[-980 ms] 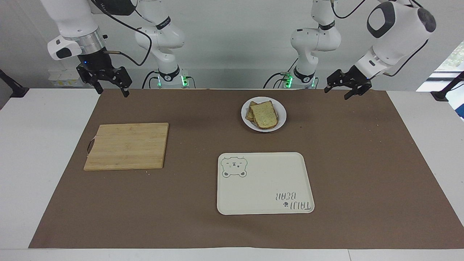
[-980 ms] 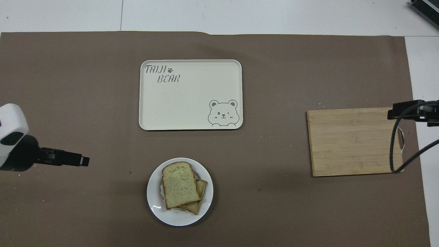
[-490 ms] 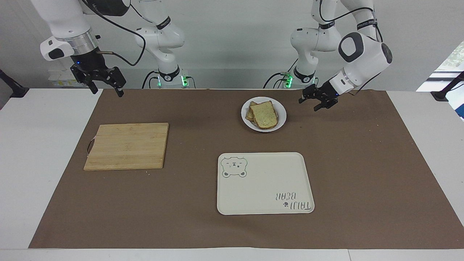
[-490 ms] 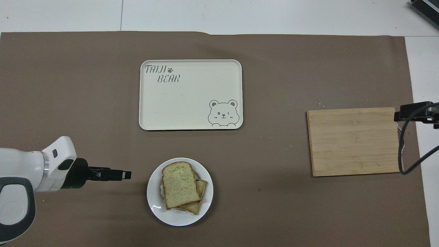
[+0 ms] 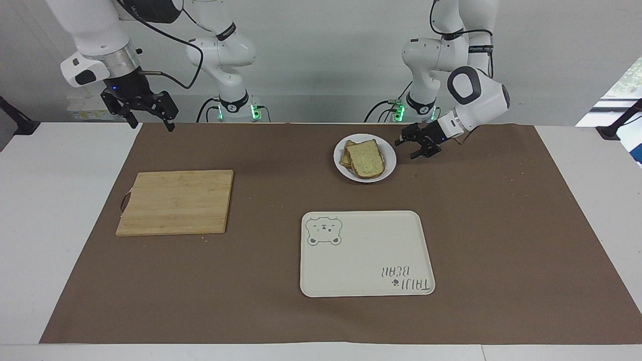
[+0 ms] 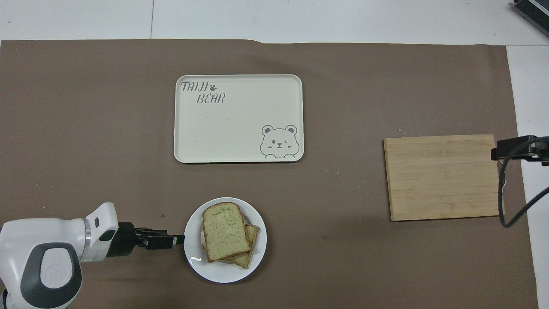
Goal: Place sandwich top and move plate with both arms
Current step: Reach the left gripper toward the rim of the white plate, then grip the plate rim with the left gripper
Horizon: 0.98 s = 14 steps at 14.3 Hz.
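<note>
The sandwich top (image 5: 367, 158) lies face-up on a second slice (image 6: 248, 244) that pokes out beneath it, both on the small white plate (image 5: 388, 168), which sits on the brown mat (image 5: 501, 225) near the robots' edge of the bench (image 5: 50, 200), nearer to them than the cream bear tray (image 5: 366, 253). With the bread already stacked, the work in hand appears to be the plate move. The left gripper (image 5: 412, 148) is still well above the plate's rim on the left arm's side, its jaws visibly apart and pointed at the edge; they do not touch the rim yet. The right gripper (image 5: 148, 115) hangs high over the mat's corner at the right arm's end, above and clear of the wooden cutting board (image 5: 175, 202), jaws apart and empty, that arm waiting. To do this step well, the left jaws should probably slide level over the rim and pinch only the lip, clear of the overhanging crust, while the right arm comes in to take the rim across from them, so the plate rises flat. A tilted or one-sided lift would likely send the loosely stacked slices sliding off.
</note>
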Available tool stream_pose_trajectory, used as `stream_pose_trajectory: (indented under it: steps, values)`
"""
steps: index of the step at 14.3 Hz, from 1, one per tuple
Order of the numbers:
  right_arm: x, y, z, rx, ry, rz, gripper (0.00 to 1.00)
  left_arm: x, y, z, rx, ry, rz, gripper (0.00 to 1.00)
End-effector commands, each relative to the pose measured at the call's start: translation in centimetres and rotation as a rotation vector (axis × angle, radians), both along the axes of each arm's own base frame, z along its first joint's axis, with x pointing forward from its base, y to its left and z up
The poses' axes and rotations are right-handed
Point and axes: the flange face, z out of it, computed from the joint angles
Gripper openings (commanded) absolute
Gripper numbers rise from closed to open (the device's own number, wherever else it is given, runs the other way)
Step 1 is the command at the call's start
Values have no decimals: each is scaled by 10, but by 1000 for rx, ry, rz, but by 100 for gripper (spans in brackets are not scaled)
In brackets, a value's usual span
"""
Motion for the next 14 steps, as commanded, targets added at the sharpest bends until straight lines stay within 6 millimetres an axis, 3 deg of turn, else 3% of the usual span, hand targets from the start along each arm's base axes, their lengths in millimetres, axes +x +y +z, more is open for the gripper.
stream_pose_trajectory:
  steps: [1,4,7,10,14]
  values:
    - [-5,3,3,-12,2,24,100,-1,-1,-19,-47,-13,31,86]
    - [-7,3,2,-9,15,25,100,-1,-1,-43,-66,-14,40,79]
    - [-6,2,2,-9,11,23,100,-6,-2,-49,-77,5,31,35]
    - [-6,1,2,-9,11,22,100,-15,-14,-54,-89,32,-6,3]
    - [-6,2,2,-9,11,24,100,-23,-18,-57,-108,59,-25,0]
